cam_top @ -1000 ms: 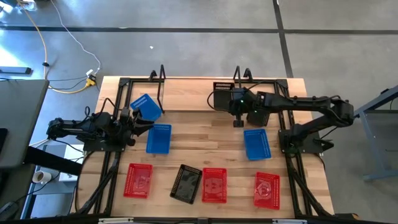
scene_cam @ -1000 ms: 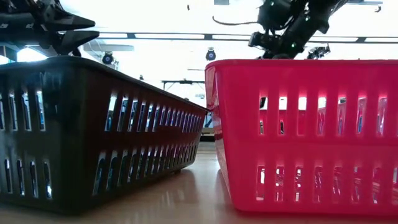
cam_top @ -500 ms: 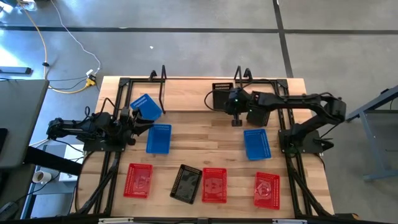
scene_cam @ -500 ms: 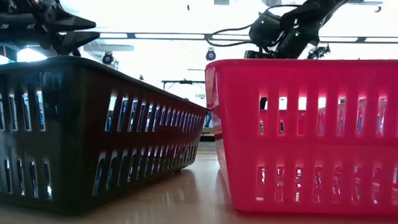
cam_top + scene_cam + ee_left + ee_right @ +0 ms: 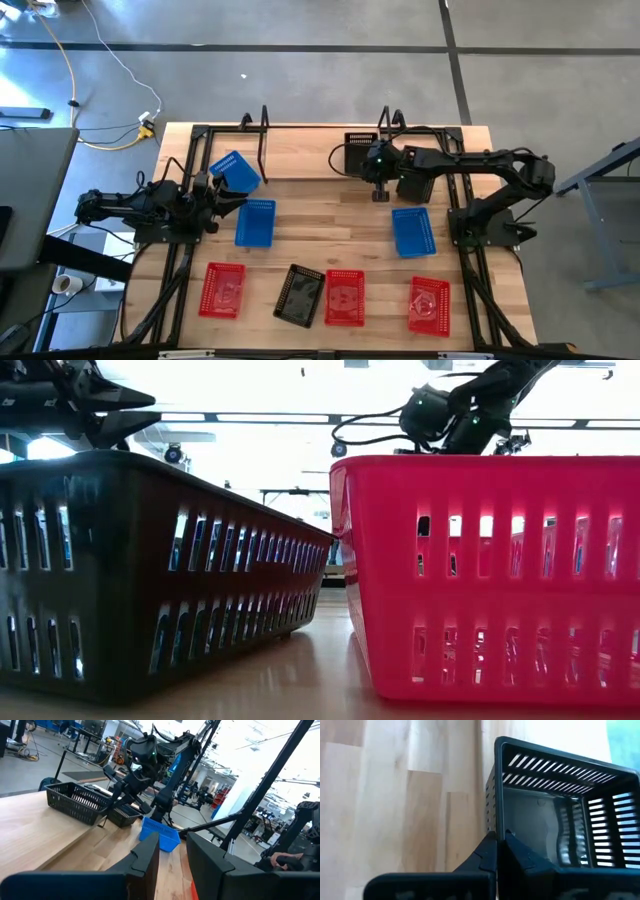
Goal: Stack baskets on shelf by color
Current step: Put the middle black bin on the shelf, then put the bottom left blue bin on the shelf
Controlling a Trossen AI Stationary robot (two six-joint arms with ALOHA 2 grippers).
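My right gripper [image 5: 496,845] has its jaws pinched together on the wall of a black basket [image 5: 357,153] at the back of the table [image 5: 330,210], between the shelf's wire uprights [image 5: 388,122]. My left gripper [image 5: 222,196] waits at the left side with jaws partly apart, clamped on nothing, just beside two blue baskets [image 5: 255,222]. A third blue basket [image 5: 412,231] lies right of centre, and three red baskets [image 5: 344,297] and another black basket [image 5: 300,295] line the near edge.

Right arm stretched left across the far side, right gripper [image 5: 381,193] fingers pressed together; left gripper [image 5: 222,207] at left, fingers parted
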